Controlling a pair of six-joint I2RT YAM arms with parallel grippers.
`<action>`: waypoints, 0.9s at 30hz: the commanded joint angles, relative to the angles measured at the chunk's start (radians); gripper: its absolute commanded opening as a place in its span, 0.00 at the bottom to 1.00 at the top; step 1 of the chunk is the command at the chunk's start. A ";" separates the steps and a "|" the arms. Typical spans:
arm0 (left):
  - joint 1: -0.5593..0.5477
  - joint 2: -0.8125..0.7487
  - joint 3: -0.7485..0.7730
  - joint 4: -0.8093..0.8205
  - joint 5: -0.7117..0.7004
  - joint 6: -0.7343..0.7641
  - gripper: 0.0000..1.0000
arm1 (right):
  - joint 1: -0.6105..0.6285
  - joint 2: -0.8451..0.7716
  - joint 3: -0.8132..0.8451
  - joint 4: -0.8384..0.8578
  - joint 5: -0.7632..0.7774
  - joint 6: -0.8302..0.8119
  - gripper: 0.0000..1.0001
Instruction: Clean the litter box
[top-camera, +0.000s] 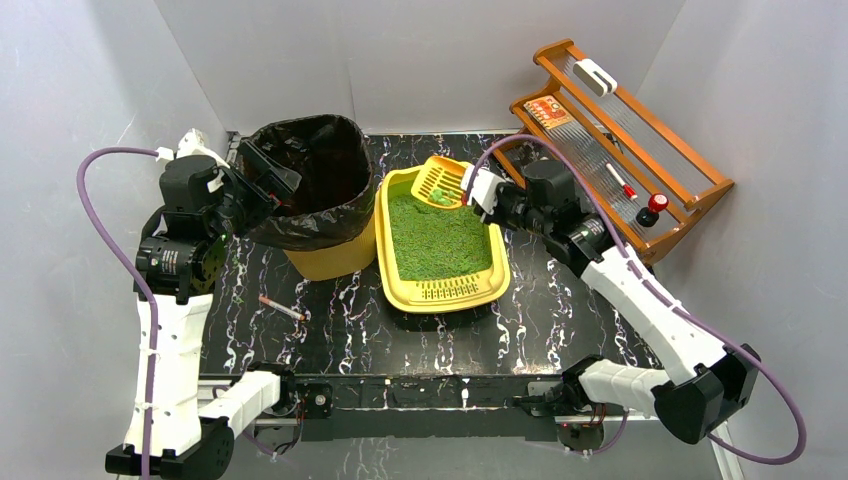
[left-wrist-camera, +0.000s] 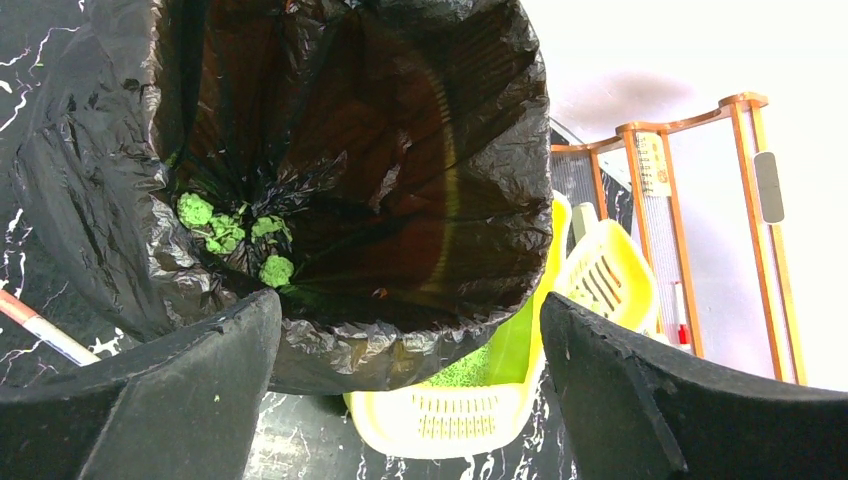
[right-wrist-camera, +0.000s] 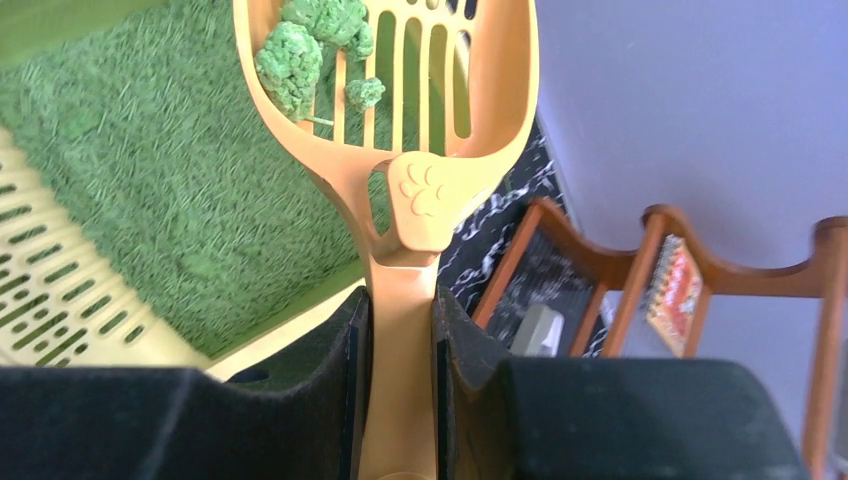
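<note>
The yellow litter box (top-camera: 494, 262) lies mid-table with green litter (top-camera: 435, 235) and a slotted grate (top-camera: 447, 291) at its near end; it also shows in the left wrist view (left-wrist-camera: 450, 425) and the right wrist view (right-wrist-camera: 60, 300). My right gripper (top-camera: 478, 189) (right-wrist-camera: 400, 330) is shut on the handle of the orange slotted scoop (top-camera: 441, 181) (right-wrist-camera: 400, 150), held over the box's far end with green clumps (right-wrist-camera: 300, 50) in it. My left gripper (top-camera: 262, 172) (left-wrist-camera: 410, 330) is open and empty at the rim of the yellow bin (top-camera: 335, 262) with a black bag (top-camera: 310, 180) (left-wrist-camera: 330, 150).
Green clumps (left-wrist-camera: 235, 235) lie in the bottom of the bag. A red-and-white pen (top-camera: 283, 308) lies on the black marble table (top-camera: 560, 310) left of the box. A wooden rack (top-camera: 625, 140) with small items stands at the back right. White walls enclose the table.
</note>
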 joint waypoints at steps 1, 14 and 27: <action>-0.003 -0.016 0.020 -0.017 -0.006 0.010 0.98 | 0.003 0.001 0.126 0.055 -0.044 -0.020 0.00; -0.003 -0.002 0.059 -0.035 -0.009 0.006 0.98 | 0.045 0.137 0.423 -0.013 -0.091 -0.040 0.00; -0.003 -0.007 0.145 -0.044 -0.014 -0.023 0.98 | 0.218 0.364 0.665 -0.009 0.037 -0.171 0.00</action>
